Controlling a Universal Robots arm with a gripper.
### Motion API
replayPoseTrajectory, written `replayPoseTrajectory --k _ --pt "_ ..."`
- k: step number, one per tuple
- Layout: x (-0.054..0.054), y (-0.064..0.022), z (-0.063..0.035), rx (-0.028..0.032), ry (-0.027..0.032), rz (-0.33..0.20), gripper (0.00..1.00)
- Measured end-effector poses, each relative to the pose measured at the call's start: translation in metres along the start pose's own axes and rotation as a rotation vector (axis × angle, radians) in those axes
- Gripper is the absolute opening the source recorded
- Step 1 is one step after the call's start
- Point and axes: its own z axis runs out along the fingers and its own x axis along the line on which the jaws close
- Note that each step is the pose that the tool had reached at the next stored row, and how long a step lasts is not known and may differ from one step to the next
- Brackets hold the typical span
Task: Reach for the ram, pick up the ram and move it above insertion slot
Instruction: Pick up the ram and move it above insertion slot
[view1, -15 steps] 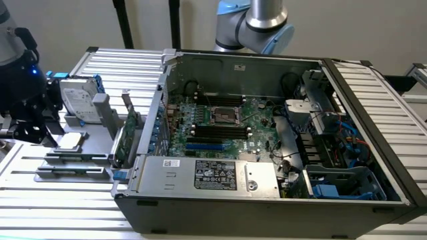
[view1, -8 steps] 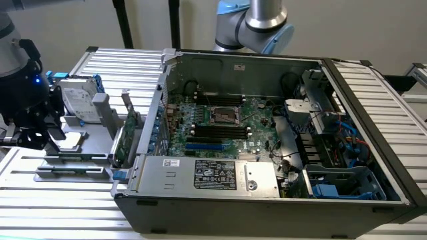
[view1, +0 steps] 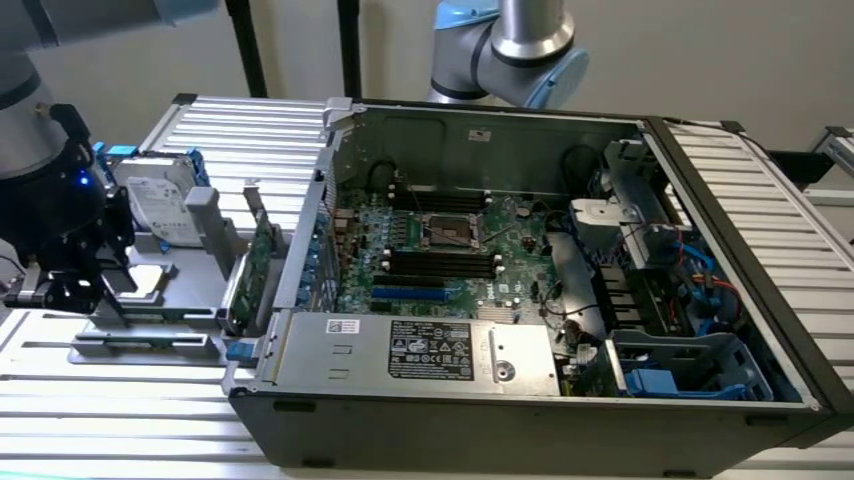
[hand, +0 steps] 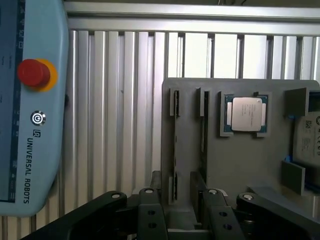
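Fingers (hand: 150, 217) partly open and gripping nothing, the black gripper (hand: 182, 215) is hovering astride the long, thin ram stick (hand: 175, 150), which is standing on edge in the grey slotted holder (hand: 235, 165) on the ribbed aluminium tabletop (hand: 115, 110). A square silver processor (hand: 246, 114) is sitting nearby (the grey teach pendant (hand: 30, 150) is lying well apart). In the exterior view, the upright green expansion card (view1: 254, 270) is standing between the holder and the open black computer case (view1: 534, 430).

The ram (hand: 175, 145), edge-on just ahead of the gripper (hand: 176, 195), hides both faces; picture edges cut off the gripper's body and the hard drive (hand: 309, 140) beside it.
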Motion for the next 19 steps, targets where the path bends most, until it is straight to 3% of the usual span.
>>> replayPoseTrajectory --k 19 --pt "0.0 -0.0022 0.0345 0.0 0.0 0.0 0.36"
